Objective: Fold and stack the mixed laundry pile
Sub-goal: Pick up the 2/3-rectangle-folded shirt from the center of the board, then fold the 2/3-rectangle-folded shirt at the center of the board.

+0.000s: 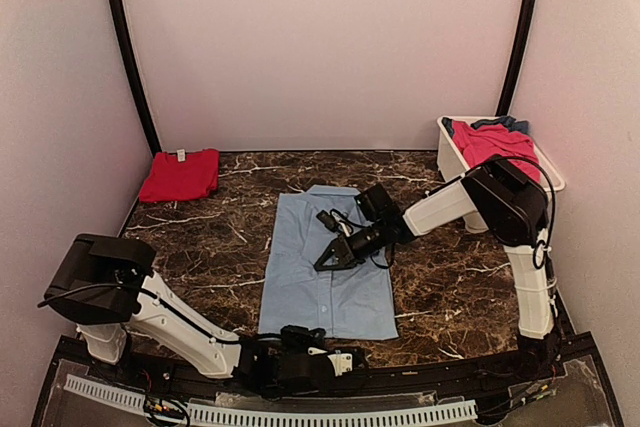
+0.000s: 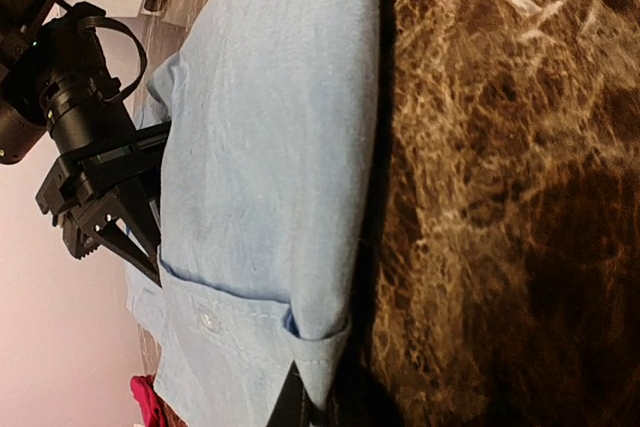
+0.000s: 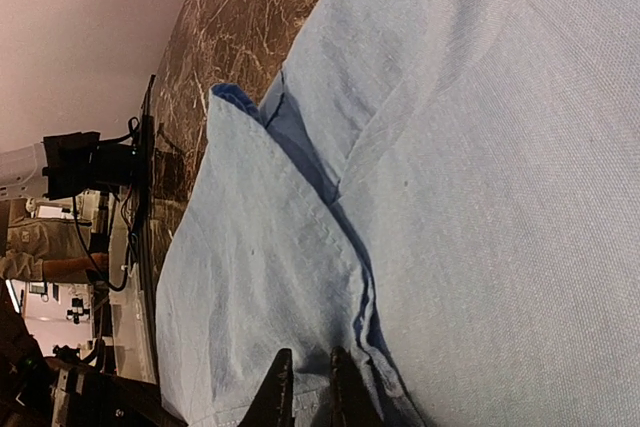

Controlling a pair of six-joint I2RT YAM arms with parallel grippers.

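left gripper (image 2: 303, 405): closed, pinching the middle of the hem of the light-blue shirt (image 1: 325, 292). The shirt lies flat on the table (image 1: 460, 277). Its long axis runs straight away from this gripper, and the narrower end points at the back wall.
right gripper (image 3: 312, 392): fingers nearly together on a fold mid-shirt, cloth between them.
Far left of both: folded red garment (image 1: 180, 175). Behind the right gripper: white tub (image 1: 452, 162) holding red and dark-blue pieces.
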